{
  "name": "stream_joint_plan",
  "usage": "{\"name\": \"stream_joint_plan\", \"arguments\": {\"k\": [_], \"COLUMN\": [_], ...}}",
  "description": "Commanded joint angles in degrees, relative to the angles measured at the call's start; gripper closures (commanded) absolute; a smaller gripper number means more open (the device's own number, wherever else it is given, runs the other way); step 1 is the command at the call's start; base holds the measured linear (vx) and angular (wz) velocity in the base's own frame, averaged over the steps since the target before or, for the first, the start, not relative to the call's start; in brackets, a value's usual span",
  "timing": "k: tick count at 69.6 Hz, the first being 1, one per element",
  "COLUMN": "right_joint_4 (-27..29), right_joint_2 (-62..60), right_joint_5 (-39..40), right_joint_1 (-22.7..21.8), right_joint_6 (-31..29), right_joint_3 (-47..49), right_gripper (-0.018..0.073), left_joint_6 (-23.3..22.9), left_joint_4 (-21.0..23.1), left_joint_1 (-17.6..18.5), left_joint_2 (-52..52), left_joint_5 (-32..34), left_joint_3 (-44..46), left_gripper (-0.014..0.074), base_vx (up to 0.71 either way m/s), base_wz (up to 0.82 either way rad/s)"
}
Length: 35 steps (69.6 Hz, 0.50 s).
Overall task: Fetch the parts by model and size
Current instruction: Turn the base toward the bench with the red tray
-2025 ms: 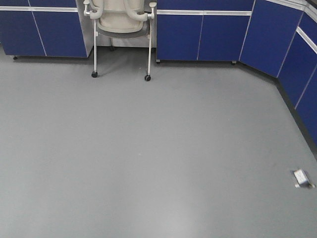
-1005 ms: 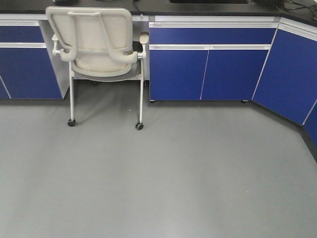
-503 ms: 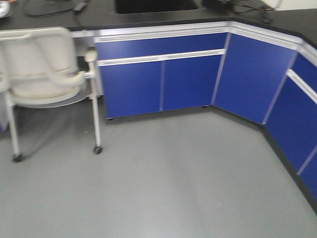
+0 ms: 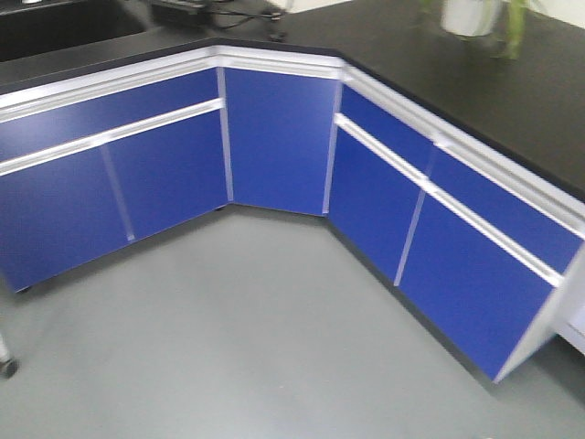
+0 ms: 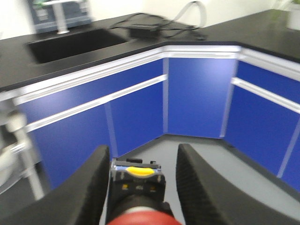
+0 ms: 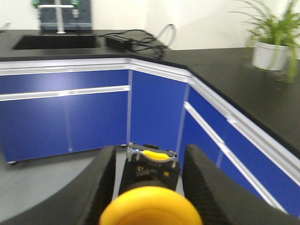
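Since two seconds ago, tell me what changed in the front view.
The view swung right along the blue cabinets: the chair slid out at the left, leaving only a caster; the small box on the floor is gone from view; the black countertop with a potted plant came in. Grey floor and cabinets unchanged.

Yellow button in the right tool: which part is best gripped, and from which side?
Grip the yellow button by its squarish body, not the domed cap; its straighter sides should seat the fingers better. Come from the cap end, a finger each side, as the right tool flanks it.
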<state>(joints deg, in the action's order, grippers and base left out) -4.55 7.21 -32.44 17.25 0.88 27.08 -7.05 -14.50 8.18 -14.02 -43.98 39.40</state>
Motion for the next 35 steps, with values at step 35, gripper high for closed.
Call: {"name": "stream_joint_plan", "arguments": {"k": [35], "right_joint_4": [-0.6], "right_joint_2": [0.7], "right_joint_5": [4.7], "right_joint_1": [0.0], "right_joint_6": [-0.5], "right_joint_3": [1.5], "right_gripper": [0.0561], "left_joint_6": [-0.1], "left_joint_4": [-0.5], "left_joint_1": [0.3], "left_joint_2": [-0.8], "left_joint_5": [4.5], "left_joint_3": [1.4], "left_gripper": [0.0603], "base_vx": [0.17], "base_wz": [-0.67]}}
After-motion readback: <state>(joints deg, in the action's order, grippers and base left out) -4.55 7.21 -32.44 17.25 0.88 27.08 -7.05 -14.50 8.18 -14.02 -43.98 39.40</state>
